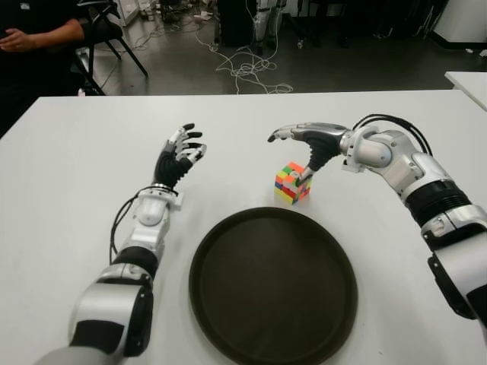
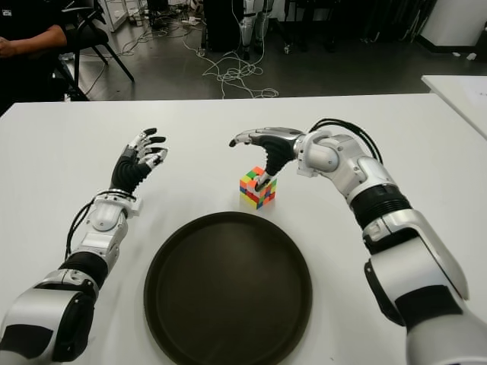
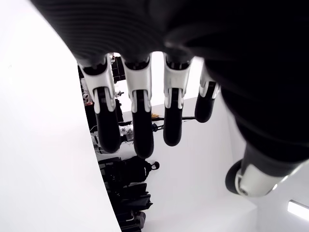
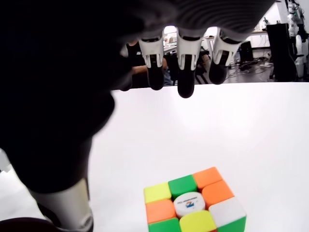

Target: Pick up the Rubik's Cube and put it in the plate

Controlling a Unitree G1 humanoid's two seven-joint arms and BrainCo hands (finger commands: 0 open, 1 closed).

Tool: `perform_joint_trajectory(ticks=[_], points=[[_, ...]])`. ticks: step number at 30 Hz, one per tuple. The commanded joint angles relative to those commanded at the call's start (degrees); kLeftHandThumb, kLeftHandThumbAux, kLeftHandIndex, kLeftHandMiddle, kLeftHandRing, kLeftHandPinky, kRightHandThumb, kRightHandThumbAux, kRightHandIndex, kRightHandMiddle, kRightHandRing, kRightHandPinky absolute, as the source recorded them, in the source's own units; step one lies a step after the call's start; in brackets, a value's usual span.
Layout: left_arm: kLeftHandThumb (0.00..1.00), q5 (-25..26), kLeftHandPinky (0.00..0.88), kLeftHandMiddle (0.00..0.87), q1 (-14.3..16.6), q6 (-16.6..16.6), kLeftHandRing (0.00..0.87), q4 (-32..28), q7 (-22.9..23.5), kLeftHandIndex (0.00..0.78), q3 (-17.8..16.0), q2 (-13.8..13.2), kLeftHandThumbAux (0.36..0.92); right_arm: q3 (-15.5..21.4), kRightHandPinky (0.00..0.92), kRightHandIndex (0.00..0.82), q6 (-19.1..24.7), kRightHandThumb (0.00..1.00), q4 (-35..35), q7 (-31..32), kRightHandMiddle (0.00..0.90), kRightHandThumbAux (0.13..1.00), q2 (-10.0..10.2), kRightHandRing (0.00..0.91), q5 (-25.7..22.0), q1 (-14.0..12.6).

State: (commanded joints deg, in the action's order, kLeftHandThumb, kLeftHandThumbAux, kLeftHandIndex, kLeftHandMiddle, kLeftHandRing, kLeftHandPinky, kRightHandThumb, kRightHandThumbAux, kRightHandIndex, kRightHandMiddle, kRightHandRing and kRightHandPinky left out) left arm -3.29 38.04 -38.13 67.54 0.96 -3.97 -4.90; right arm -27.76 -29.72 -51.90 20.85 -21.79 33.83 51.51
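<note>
None of the task was complete at this moment: the Rubik's Cube (image 1: 293,182) stood on the white table (image 1: 76,175), just beyond the far rim of the dark plate (image 1: 221,304), which held nothing. Your right hand (image 1: 308,144) was poised directly over the cube, fingers (image 4: 186,72) extended and apart, thumb hanging down beside it, nothing gripped; whether the thumb touched the cube could not be determined. Your left hand (image 1: 179,156) showed to the left of the cube, well apart, fingers spread and empty. Outstanding, by my assessment: closing on the cube, lifting it, carrying it back over the rim, and releasing it in the plate.
</note>
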Motion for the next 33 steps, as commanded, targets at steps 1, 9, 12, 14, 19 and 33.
perform_joint_trajectory(ticks=[1, 9, 12, 14, 19, 33], points=[[0.097, 0.0, 0.327, 0.243, -0.02, -0.07, 0.278, 0.0, -0.04, 0.151, -0.02, 0.02, 0.625, -0.37, 0.108, 0.131, -0.28, 0.0, -1.24, -1.2, 0.123, 0.832, 0.18, 0.12, 0.54, -0.07], [0.095, -0.15, 0.323, 0.238, -0.01, -0.07, 0.274, -0.05, 0.34, 0.144, 0.01, -0.2, 0.623, -2.97, 0.107, 0.143, 1.62, 0.0, -8.71, -6.22, 0.133, 0.83, 2.5, 0.13, 4.09, 1.92], [0.105, -0.16, 0.324, 0.24, -0.05, -0.06, 0.276, -0.09, 0.44, 0.149, 0.02, -0.21, 0.628, -3.45, 0.108, 0.144, 2.51, 0.0, -9.86, -6.67, 0.137, 0.825, 2.97, 0.136, 4.8, 2.53], [0.109, -0.09, 0.326, 0.242, -0.06, -0.06, 0.278, -0.1, 0.45, 0.152, -0.04, -0.18, 0.63, -3.61, 0.111, 0.147, 2.75, 0.0, -10.36, -6.77, 0.14, 0.823, 3.12, 0.139, 5.0, 2.85], [0.11, 0.0, 0.324, 0.244, -0.03, 0.03, 0.28, -0.12, 0.27, 0.158, -0.14, -0.04, 0.633, -4.16, 0.108, 0.157, 2.99, 0.0, -13.15, -7.87, 0.144, 0.833, 3.42, 0.143, 5.47, 3.69], [0.106, 0.26, 0.312, 0.246, -0.02, 0.17, 0.276, 0.04, 0.35, 0.155, -0.53, 0.07, 0.627, -5.24, 0.095, 0.156, 4.11, 0.0, -18.23, -9.8, 0.139, 0.855, 4.34, 0.133, 6.05, 5.05]])
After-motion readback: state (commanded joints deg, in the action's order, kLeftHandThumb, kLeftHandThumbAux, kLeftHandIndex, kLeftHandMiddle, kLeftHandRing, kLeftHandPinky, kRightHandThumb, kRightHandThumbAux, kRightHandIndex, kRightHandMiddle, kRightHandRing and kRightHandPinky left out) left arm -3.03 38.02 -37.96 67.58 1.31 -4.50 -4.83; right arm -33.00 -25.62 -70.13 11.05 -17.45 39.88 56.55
